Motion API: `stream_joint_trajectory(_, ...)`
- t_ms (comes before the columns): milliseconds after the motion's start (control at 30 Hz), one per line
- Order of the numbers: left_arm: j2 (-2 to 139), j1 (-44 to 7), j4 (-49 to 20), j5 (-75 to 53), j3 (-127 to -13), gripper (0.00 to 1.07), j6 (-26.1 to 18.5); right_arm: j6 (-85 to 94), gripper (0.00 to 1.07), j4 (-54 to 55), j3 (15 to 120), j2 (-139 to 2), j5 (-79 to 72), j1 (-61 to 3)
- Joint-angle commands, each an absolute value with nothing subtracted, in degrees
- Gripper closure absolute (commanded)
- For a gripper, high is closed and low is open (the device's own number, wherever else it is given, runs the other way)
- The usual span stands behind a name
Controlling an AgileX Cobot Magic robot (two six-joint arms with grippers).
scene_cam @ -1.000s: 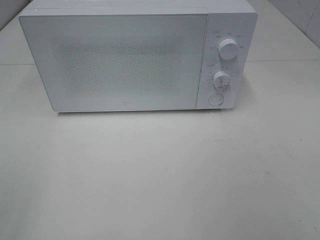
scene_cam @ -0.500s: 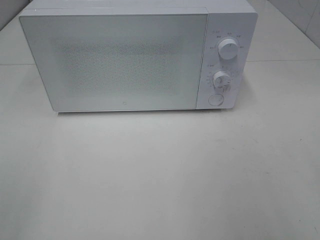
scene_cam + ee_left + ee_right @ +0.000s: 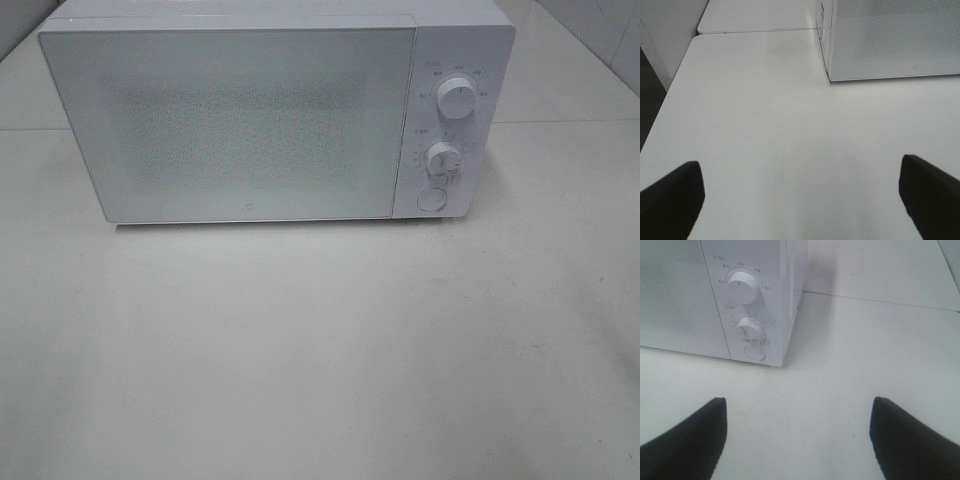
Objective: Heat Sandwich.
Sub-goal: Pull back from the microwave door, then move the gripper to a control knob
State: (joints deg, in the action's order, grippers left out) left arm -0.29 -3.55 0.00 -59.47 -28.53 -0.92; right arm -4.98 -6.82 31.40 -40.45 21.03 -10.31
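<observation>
The sandwich is out of view in every frame. A white microwave (image 3: 270,115) stands at the back of the table with its door shut; its two knobs (image 3: 457,98) and round button (image 3: 431,199) are on the right panel. My left gripper (image 3: 800,200) is open over bare tabletop, off the microwave's (image 3: 890,40) left front corner, with nothing between its black fingers (image 3: 672,200). My right gripper (image 3: 797,437) is also open and empty, in front of the microwave's control panel (image 3: 747,315). Neither arm shows in the exterior view.
The white table (image 3: 320,350) stretches in front of the microwave. In the left wrist view its edge (image 3: 670,95) drops to a dark floor. A seam (image 3: 880,300) joins a second tabletop behind.
</observation>
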Motion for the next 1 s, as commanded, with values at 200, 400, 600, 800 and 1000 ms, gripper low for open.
stream_joint_trajectory(200, -1.78, -3.38, -0.57, -59.36, -28.42, 0.06, -0.97, -8.02, 0.31, -6.7, 31.34, -47.9, 9.45, -9.91)
stream_joint_trajectory(400, -1.78, -3.38, -0.57, -59.36, -28.42, 0.06, -0.97, -9.28, 0.31, -6.99, 31.34, -53.92, 0.8, -9.91)
stream_joint_trajectory(600, -1.78, -3.38, -0.57, -59.36, -28.42, 0.06, -0.97, -9.17, 0.31, -6.99, 31.34, -61.65, -11.0, -10.08)
stream_joint_trajectory(800, -1.78, -3.38, -0.57, -59.36, -28.42, 0.06, -0.97, -6.25, 0.31, -6.65, 31.28, -67.84, -17.65, -10.08)
stream_joint_trajectory(1000, -1.78, -3.38, -0.57, -59.36, -28.42, 0.06, -0.97, -1.72, 0.31, -1.43, 27.5, -71.91, -28.93, -10.26)
